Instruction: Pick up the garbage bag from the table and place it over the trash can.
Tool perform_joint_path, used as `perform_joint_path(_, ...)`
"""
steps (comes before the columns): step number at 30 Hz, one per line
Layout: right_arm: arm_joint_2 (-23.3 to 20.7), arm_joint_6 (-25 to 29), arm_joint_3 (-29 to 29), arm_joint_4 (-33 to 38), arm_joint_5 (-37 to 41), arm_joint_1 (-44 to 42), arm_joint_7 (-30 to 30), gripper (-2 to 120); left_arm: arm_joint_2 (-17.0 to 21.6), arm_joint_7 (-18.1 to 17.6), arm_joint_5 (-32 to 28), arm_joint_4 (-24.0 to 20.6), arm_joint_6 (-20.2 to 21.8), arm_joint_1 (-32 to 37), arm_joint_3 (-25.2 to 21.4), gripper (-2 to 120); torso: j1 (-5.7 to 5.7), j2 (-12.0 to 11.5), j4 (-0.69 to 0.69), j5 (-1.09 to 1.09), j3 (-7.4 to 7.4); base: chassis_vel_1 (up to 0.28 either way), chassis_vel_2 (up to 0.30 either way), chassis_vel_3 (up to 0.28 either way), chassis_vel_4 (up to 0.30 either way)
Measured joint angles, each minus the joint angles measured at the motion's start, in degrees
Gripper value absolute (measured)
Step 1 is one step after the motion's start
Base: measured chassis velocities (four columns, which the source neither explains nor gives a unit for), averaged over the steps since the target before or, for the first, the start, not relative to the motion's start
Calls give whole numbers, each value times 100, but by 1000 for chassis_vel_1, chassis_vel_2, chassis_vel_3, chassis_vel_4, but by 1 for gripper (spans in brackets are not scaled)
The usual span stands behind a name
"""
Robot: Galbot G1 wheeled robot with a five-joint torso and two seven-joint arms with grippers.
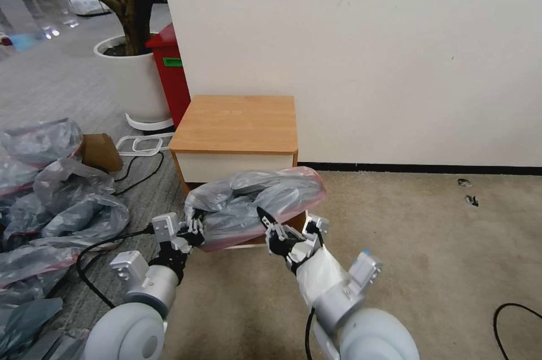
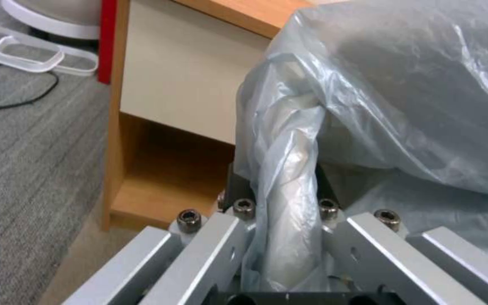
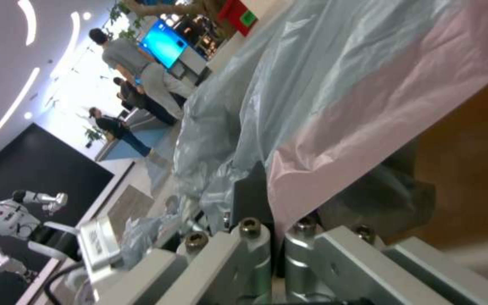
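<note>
A red bin (image 1: 169, 75) stands against the wall corner. Just left of the bin sits a white plant pot (image 1: 132, 80) holding a tree. Farther left lies a heap of grey bags (image 1: 53, 202), near a brown cardboard piece (image 1: 100, 151).

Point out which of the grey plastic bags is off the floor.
The garbage bag stretched between the left gripper and right gripper, before the table; the heap of bags lies on the floor.
</note>
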Motion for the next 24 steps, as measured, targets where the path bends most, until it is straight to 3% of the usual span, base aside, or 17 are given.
perform_joint_path(13, -121, 200, -52, 238, -563, -717, -333, 0, -105, -327, -602, -32, 290, -240, -239, 3, 0, 0, 0, 0, 0, 0, 0, 0, 0)
perform_joint_path(24, -115, 484, 42, -43, -968, -939, -527, 0, -143, -647, -1408, -139, 544, -367, -355, 3, 0, 0, 0, 0, 0, 0, 0, 0, 0)
